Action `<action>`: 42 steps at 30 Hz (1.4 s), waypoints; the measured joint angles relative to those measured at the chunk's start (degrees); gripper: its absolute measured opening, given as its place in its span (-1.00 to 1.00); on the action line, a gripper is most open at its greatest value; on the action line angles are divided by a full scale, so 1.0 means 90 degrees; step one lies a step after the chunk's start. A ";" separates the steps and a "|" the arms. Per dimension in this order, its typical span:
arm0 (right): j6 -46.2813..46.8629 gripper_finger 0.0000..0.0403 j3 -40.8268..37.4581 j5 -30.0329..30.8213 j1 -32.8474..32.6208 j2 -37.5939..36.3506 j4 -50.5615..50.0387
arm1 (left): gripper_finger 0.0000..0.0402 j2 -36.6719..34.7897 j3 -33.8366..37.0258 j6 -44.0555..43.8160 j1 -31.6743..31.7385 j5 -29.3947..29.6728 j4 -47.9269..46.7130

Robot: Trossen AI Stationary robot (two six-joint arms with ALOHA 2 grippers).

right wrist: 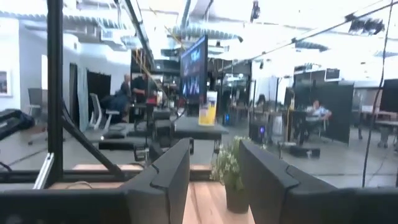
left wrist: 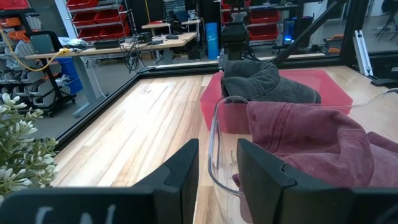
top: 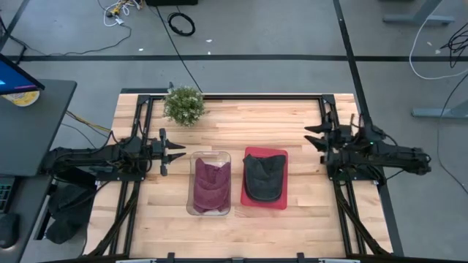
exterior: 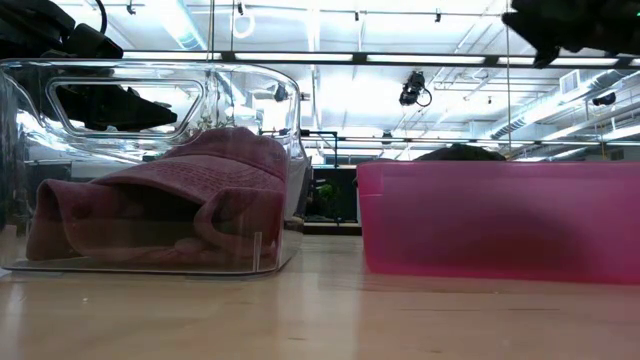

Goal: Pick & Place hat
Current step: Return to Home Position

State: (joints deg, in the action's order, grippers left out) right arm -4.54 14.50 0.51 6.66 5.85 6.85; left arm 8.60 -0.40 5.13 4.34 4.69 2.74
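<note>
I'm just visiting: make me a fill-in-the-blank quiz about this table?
Seen from above, the red plastic bin with the dark fabric cap sits ___ of the clear plastic bin.
The left gripper and right gripper both hold ___.
The small green potted plant stands nearer the ___ gripper.
Missing: right; nothing; left.

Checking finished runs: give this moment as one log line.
black cap in red bin | maroon cap in clear bin | left gripper, right gripper: jaws open, empty, apart from bins

Grey floor (top: 256,29) w/ loose cables (top: 181,24), ceiling strip lights (exterior: 400,58), workbench (left wrist: 112,46) in bg.
</note>
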 joint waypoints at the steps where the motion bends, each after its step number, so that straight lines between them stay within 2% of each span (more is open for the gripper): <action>1: 0.0000 -0.30 -0.0005 0.0000 0.0000 -0.0202 -0.0148 | -0.43 0.0001 0.0000 0.0000 -0.0001 0.0000 -0.0002; 4: -0.0028 -0.30 -0.0008 0.0002 0.0000 -0.0657 -0.0479 | -0.43 0.0001 -0.0001 -0.0002 0.0000 0.0000 -0.0002; 8: -0.0027 -0.30 -0.0039 0.0002 0.0000 -0.0626 -0.0444 | -0.43 0.0000 -0.0002 -0.0002 -0.0002 0.0002 -0.0002; 12: -0.0047 -0.30 -0.0594 0.0005 0.0000 -0.0607 0.0056 | -0.43 0.0002 0.0000 -0.0002 0.0000 0.0001 -0.0002; 16: -0.0222 -0.30 -0.1383 0.0101 0.0005 -0.0612 0.1145 | -0.43 0.0000 0.0000 0.0000 -0.0002 0.0000 0.0000; 25: -0.0886 -0.30 -0.1506 0.1073 0.0007 -0.0583 -0.0067 | -0.43 0.0000 0.0000 -0.0002 0.0000 0.0000 -0.0002; 30: -0.1410 -0.30 -0.1508 0.1086 0.0007 -0.0576 -0.0538 | -0.43 0.0002 -0.0001 -0.0001 -0.0001 0.0002 -0.0001; 42: -0.1554 -0.30 -0.1506 0.1061 0.0007 -0.0571 -0.0497 | -0.43 0.0002 0.0000 0.0000 0.0000 0.0000 0.0000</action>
State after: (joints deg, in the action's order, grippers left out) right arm -18.52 0.95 10.07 6.72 0.71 2.37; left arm 8.62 -0.40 5.12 4.34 4.69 2.74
